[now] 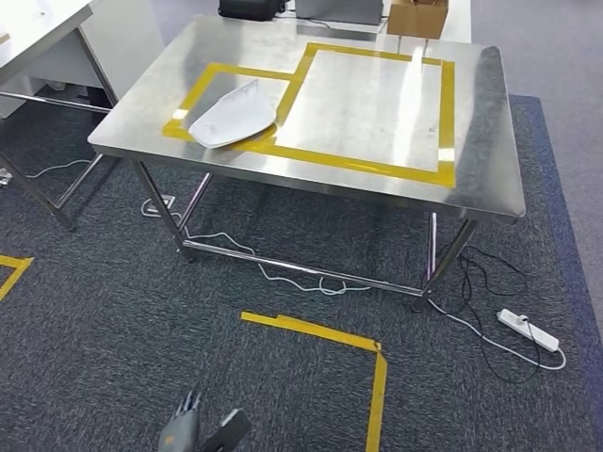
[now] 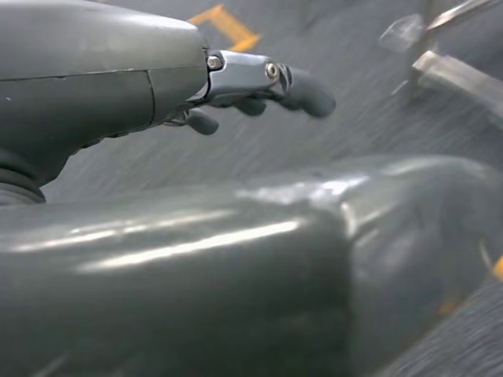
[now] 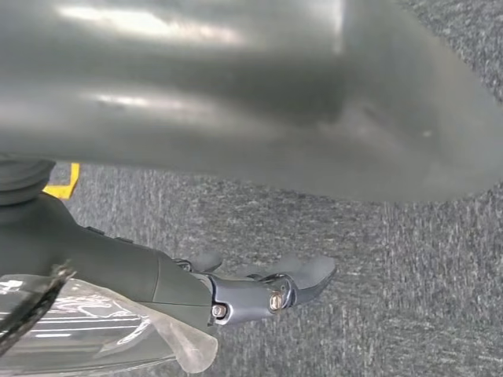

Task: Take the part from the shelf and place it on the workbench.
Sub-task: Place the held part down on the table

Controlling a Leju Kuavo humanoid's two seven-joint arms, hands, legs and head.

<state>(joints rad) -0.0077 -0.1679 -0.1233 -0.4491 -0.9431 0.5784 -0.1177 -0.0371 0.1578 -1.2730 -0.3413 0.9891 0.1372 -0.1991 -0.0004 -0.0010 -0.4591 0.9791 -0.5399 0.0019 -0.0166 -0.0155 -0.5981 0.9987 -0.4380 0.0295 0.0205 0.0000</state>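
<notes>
A white curved part lies flat on the steel workbench, inside the smaller yellow-taped rectangle at its left end. No hand touches it. My left hand hangs low over the carpet, well in front of the bench. In the left wrist view the left hand has its fingers stretched out straight and holds nothing. My right hand also hangs over the carpet with its fingers extended and nothing in them; a bit of clear plastic shows by its wrist.
Yellow floor tape marks a corner in front of the bench. A white power strip and cables lie under its right end. A second table stands far left. A cardboard box sits behind the bench.
</notes>
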